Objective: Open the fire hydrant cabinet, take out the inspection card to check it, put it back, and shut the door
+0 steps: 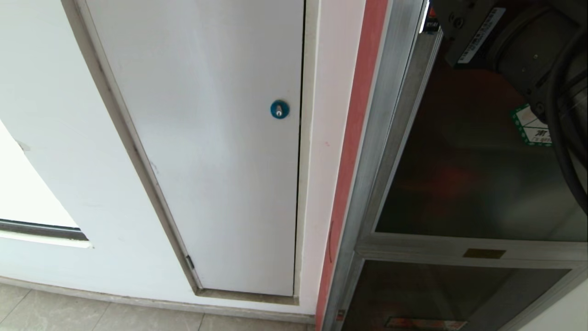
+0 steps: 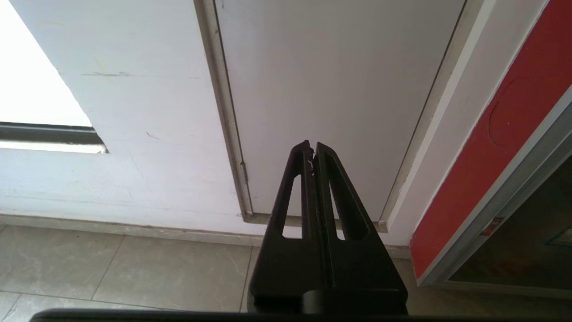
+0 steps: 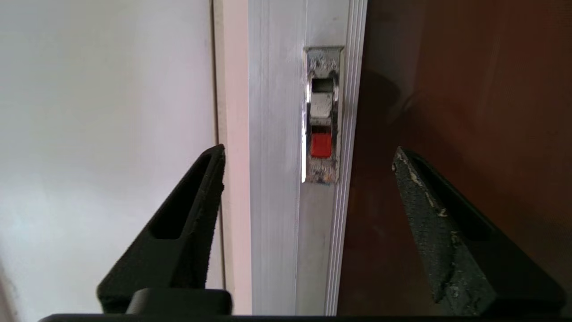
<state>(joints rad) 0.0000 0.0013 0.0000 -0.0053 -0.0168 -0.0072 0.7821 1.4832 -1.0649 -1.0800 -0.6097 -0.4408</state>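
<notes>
Head view: your right arm (image 1: 528, 50) sits top right, in front of the door (image 1: 468, 184), dark glass with a green-bordered sticker (image 1: 530, 126), closed in the fire hydrant cabinet (image 1: 367, 151) frame. White panel door (image 1: 206, 138) to its left.

Left wrist view: your left gripper (image 2: 312, 150) is closed, empty, aimed at the panel door's bottom edge.

Right wrist view: your right gripper (image 3: 308, 156) is spread wide, empty, straddling the latch (image 3: 321, 116) with its red button (image 3: 321, 145). Inspection card not visible.

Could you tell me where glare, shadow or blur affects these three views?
Head view: the window is blown out white. Left wrist view: the same bright patch beside the sharp, shut left gripper. Right wrist view: the right gripper, jaws apart, casts a shadow on the door.
</notes>
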